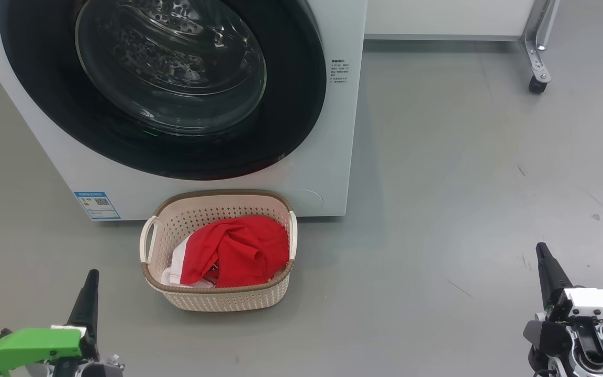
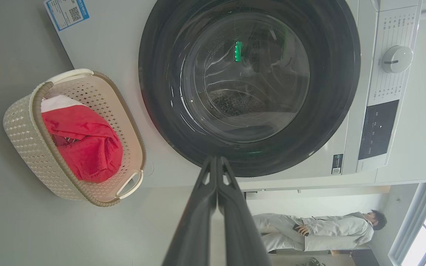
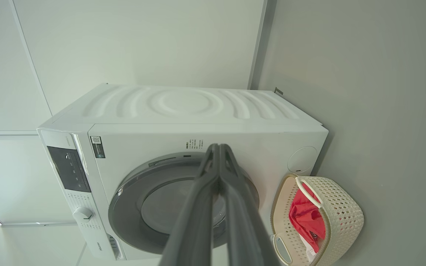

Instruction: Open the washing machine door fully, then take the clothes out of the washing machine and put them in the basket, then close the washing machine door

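The washing machine (image 1: 333, 131) stands ahead, its round black-rimmed door (image 1: 45, 94) closed flat against the front; the same door (image 2: 338, 92) faces the left wrist camera and the door (image 3: 124, 199) appears again from the right wrist. The cream basket (image 1: 218, 301) sits on the floor just before the machine, holding the red clothes (image 1: 244, 251) with white fabric beneath. My left gripper (image 1: 92, 275) is low at the left, shut and empty, fingers pressed together. My right gripper (image 1: 541, 247) is low at the right, also shut with nothing held. Both are well back from the basket.
Grey floor (image 1: 464, 183) spreads to the right of the machine. A metal leg on a caster (image 1: 537, 84) stands at the far right. A person (image 2: 327, 229) in pale clothing stands beyond the machine in the left wrist view.
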